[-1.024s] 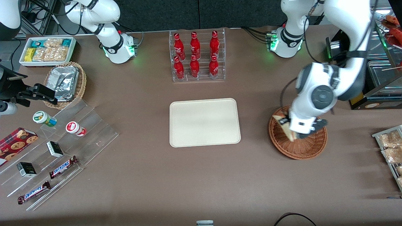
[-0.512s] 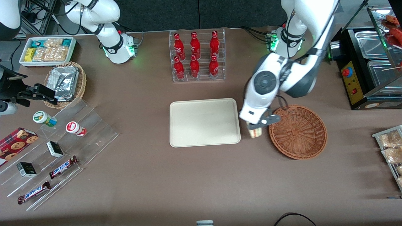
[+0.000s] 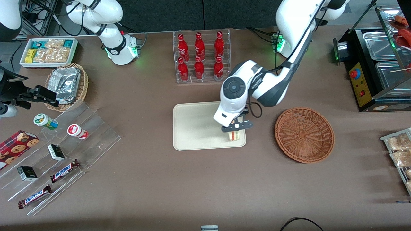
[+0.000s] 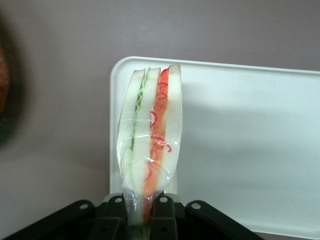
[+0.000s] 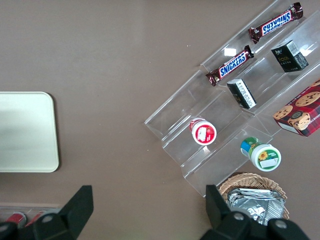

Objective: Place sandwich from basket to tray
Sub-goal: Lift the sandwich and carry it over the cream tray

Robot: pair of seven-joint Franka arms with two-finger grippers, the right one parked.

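My left gripper (image 3: 236,127) hangs over the cream-white tray (image 3: 196,125), above the tray corner nearest the basket and the front camera. Its fingers (image 4: 116,215) are shut on the sandwich (image 4: 150,140), a wrapped wedge of pale bread with green and red-orange layers. The sandwich (image 3: 234,135) points down toward the tray (image 4: 250,150); whether it touches the tray I cannot tell. The reddish-brown wicker basket (image 3: 304,134) stands beside the tray, toward the working arm's end, with nothing showing in it.
A clear rack of red bottles (image 3: 200,57) stands farther from the front camera than the tray. Toward the parked arm's end lie a tiered clear stand (image 3: 61,154) with snacks, a tan foil-packet basket (image 3: 68,86) and a white snack bin (image 3: 48,51). Metal food pans (image 3: 382,64) stand near the basket.
The left gripper has carried the sandwich out of the basket, across the gap beside it, and over the tray's near corner. The basket now shows nothing inside.
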